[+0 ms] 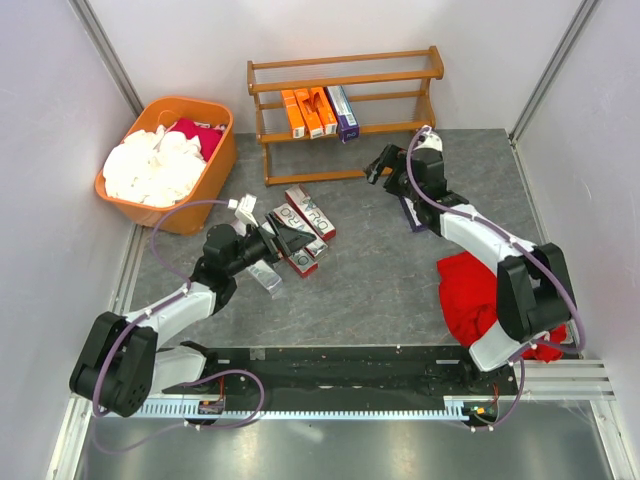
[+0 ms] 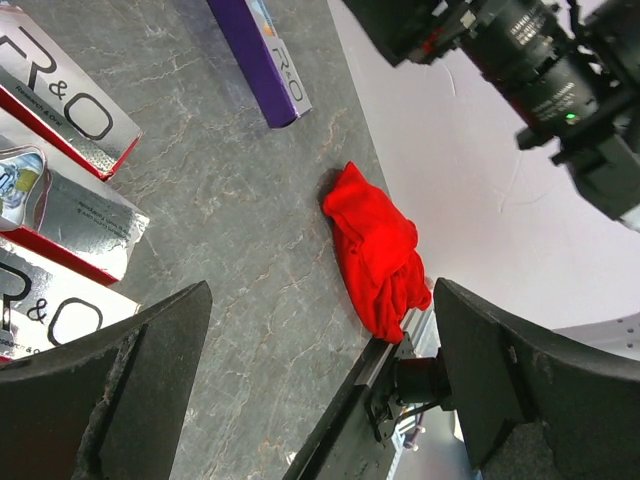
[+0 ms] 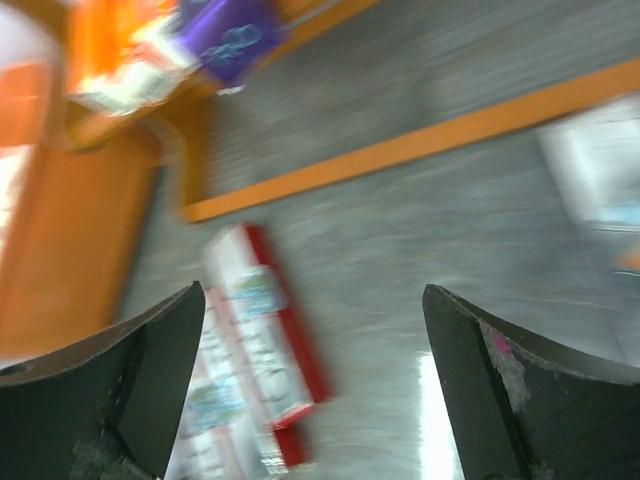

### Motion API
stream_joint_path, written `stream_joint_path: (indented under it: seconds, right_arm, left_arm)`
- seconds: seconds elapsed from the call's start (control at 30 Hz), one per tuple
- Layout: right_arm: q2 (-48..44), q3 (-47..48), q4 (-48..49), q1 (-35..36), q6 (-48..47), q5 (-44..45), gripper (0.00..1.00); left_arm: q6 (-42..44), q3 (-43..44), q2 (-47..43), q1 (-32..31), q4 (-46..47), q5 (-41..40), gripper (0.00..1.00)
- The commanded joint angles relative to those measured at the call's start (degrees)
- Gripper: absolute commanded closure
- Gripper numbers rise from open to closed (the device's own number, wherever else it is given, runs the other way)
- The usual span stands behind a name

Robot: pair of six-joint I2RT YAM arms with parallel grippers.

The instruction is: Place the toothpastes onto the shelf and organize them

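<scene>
This looks like a robot lab: plain white walls [image 1: 330,30] stand around the grey worktop [image 1: 380,270], with a metal rail [image 1: 350,408] along its near edge.

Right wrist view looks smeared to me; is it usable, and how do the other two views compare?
Right wrist: strong motion blur, the shelf rail and red-and-silver cartons streaked, print unreadable. Left wrist: sharp, carton lettering legible, red cloth crisp. Top external: sharp, evenly lit, soft shadows only.

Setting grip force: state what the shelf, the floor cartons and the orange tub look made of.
Shelf: wood, probably, orange-brown with a smooth varnished look. Toothpaste cartons: likely printed cardboard, shiny silver faces, crisp folded edges. Tub: seemingly plastic, uniform orange, rounded moulded rim.
</scene>
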Motion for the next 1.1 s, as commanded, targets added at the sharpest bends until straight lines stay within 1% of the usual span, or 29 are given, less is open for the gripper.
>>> stream_joint_path:
  seconds: [0.0,0.07,0.23,0.4,0.5,0.7,0.73,0.8,0.83,0.87,0.93,0.97,1.07]
  right_arm:
    - [-3.0,-1.9,-15.0,-0.9,-15.3,18.0,0.02]
    - [-3.1,-2.9,-17.2,-1.3,-16.9,20.8,0.02]
    - [-1.9,-5.6,-17.7,-2.7,-18.7,21.5,0.02]
    - [2.6,-4.1,-17.8,-4.0,-21.0,25.3,0.02]
    - [6.1,-2.4,-17.6,-5.0,-21.0,22.5,0.02]
    - [13.5,0.4,-17.1,-5.4,-20.2,20.3,0.02]
    - [13.7,0.4,-16.4,-5.4,-20.4,17.9,0.02]
    - [13.5,-0.6,-15.3,-5.4,-20.3,15.8,0.02]
    - [13.0,-1.3,-13.8,-5.4,-20.2,14.6,0.05]
    - [12.6,-2.0,-13.2,-5.4,-20.1,13.2,0.15]
    - [10.8,-4.4,-11.6,-5.4,-20.1,11.7,0.27]
    - [9.5,-6.0,-11.2,-5.4,-19.8,11.0,0.35]
    - [6.6,-9.7,-8.7,-5.4,-19.4,8.6,0.43]
  left_arm:
    - [-0.4,-0.3,1.0,-0.1,3.6,0.8,0.0]
    - [-0.7,-0.3,1.4,0.0,3.9,1.0,0.0]
    - [-1.0,-0.3,1.9,0.0,4.0,1.5,0.0]
    - [-1.2,-0.3,2.0,0.0,4.0,1.5,0.0]
    - [-1.3,-0.4,2.0,-0.1,4.1,1.4,0.0]
    - [-1.3,-0.3,2.1,0.0,4.1,1.6,0.0]
    - [-1.4,-0.3,2.1,0.0,4.1,1.7,0.0]
    - [-1.4,-0.3,2.1,0.0,4.1,1.7,0.0]
    - [-1.3,-0.3,2.0,-0.1,4.1,1.5,0.0]
    - [-1.3,-0.3,2.1,-0.1,4.1,1.4,0.0]
    - [-1.3,-0.2,2.2,-0.1,4.2,1.5,0.0]
    - [-1.4,-0.2,2.4,0.0,4.3,1.5,0.0]
    - [-1.7,-0.3,3.1,-0.1,5.1,1.6,0.0]
